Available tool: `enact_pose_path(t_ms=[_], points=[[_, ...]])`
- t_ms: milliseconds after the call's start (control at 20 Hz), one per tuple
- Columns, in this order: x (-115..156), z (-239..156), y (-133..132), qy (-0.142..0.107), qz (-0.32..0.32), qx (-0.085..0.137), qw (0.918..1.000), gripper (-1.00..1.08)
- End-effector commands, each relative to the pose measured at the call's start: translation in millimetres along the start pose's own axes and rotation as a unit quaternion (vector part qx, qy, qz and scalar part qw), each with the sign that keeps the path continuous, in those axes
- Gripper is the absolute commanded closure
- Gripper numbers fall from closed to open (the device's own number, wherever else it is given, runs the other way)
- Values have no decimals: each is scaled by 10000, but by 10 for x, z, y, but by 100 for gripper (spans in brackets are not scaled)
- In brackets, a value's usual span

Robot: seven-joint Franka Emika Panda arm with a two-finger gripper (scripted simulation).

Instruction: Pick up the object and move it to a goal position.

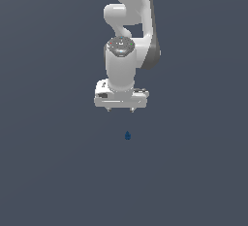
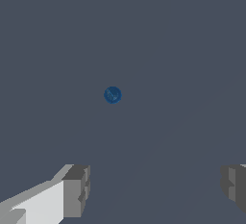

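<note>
The object is a tiny dark blue item on the flat grey floor, just below my white gripper in the exterior view. My gripper points down, is open and holds nothing. It hangs apart from the object with a visible gap. In the wrist view the object shows as a small blue round blob, seen end-on, ahead of my gripper. My two grey fingertips stand wide apart at the picture's lower corners.
The white arm rises behind the gripper toward the exterior view's top. The plain grey floor spreads all around. No goal marker shows.
</note>
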State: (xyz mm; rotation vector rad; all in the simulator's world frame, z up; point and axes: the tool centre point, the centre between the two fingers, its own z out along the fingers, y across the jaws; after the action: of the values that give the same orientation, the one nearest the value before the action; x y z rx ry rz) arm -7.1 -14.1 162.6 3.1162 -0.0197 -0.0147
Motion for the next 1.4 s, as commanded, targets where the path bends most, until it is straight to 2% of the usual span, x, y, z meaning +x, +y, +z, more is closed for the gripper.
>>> enact_pose_path(t_ms=[0, 400, 700, 1000, 1350], points=[[0, 0, 0, 0, 0, 0, 10000, -92], [-18, -6, -282, -41, -187, 151, 9997, -92], [-14, -2, -292, -43, -169, 156, 9997, -92], [45, 56, -301, -41, 103, 164, 9998, -92], [175, 193, -313, -35, 728, 170, 9972, -92]])
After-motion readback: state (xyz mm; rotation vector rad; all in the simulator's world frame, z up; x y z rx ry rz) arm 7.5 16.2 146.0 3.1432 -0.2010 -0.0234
